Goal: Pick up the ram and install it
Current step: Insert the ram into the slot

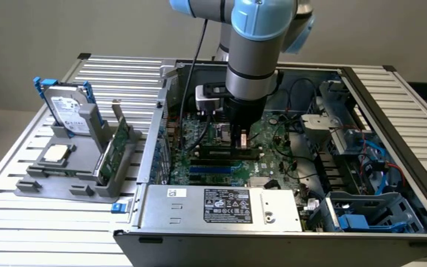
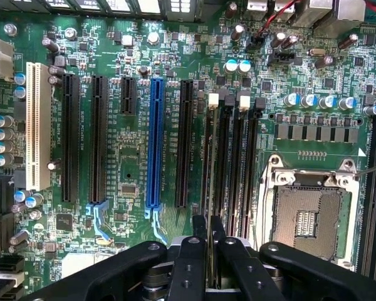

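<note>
The black fingers (image 2: 197, 238) of the gripper (image 2: 208, 221) are pinched narrow on the ram (image 2: 208, 257), a thin circuit-board stick seen edge-on. It stands in one of the black memory slots (image 2: 229, 157) with white latches on the green motherboard (image 2: 131, 182). A long blue expansion slot (image 2: 155, 141) flanks them on one side and the open silver processor socket (image 2: 307, 219) on the other. A silver power supply box (image 1: 221, 206) sits near the arm inside the open computer case (image 1: 273, 247). At the exterior view's left, a grey holder (image 1: 50, 189) on the slatted metal surface (image 1: 20, 222) carries a hard drive (image 1: 69, 114) and a bracketed green card (image 1: 117, 147).
</note>
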You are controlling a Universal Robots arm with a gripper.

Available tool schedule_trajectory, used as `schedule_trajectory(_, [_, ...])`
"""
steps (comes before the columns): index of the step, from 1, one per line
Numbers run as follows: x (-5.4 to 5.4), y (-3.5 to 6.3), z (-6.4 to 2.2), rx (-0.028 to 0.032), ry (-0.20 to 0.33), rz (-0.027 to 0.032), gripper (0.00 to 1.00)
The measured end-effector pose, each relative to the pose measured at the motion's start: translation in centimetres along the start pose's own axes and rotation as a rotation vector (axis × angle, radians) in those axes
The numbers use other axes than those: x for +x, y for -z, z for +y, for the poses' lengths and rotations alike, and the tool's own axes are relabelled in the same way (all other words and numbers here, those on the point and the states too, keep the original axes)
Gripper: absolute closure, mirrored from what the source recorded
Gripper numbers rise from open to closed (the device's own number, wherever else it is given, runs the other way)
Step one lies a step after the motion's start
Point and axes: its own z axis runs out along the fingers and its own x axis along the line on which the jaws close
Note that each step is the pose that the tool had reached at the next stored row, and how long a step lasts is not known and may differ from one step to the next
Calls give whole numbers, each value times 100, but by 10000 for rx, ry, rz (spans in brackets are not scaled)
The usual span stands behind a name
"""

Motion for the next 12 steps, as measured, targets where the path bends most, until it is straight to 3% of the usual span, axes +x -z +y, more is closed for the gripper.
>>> schedule_trajectory(4, [-1, 16, 0, 2, 0, -5, 72])
schedule_trajectory(7, [-2, 95, 5, 1, 0, -10, 60])
schedule_trajectory(12, [-6, 227, 57, 1, 1, -82, 60])
